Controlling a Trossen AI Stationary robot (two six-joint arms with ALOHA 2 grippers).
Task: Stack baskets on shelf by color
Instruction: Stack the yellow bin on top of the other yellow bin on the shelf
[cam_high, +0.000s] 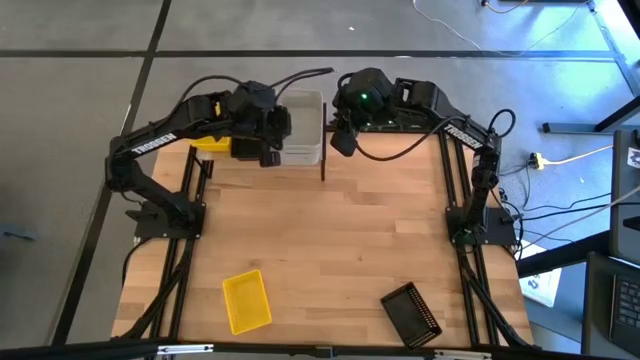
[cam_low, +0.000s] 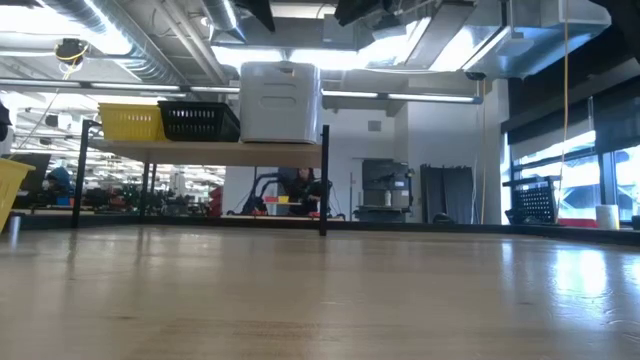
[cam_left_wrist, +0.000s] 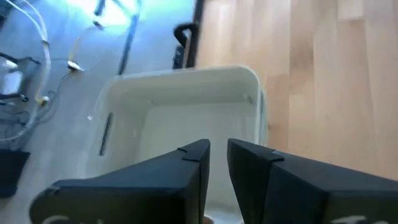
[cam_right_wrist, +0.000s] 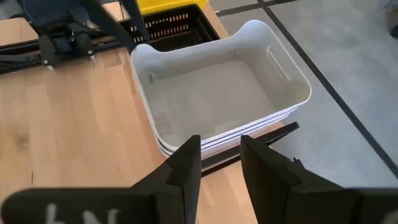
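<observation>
Surface (cam_high: 330, 250): I see a butcher-block top filling the middle of the high view, largely bare.
Shelf (cam_low: 200, 150): upper left of the low view; light board on thin black rails.
Writing: white lettering runs along the left arm, upper left of the high view; I cannot read it surely.
White baskets (cam_right_wrist: 217, 99): a nested stack at the shelf's right end, upper centre of the high view, open side up.
On the shelf: a black basket (cam_low: 200, 120) beside the white stack, a yellow basket (cam_low: 130, 122) left of it.
Loose on the surface: yellow basket (cam_high: 246, 300) lower left, black basket (cam_high: 412, 312) lower right.
Left jaws (cam_left_wrist: 217, 165): over the white stack, a narrow gap, grasping nothing.
Right jaws (cam_right_wrist: 219, 168): just right of the stack, parted, grasping nothing.
</observation>
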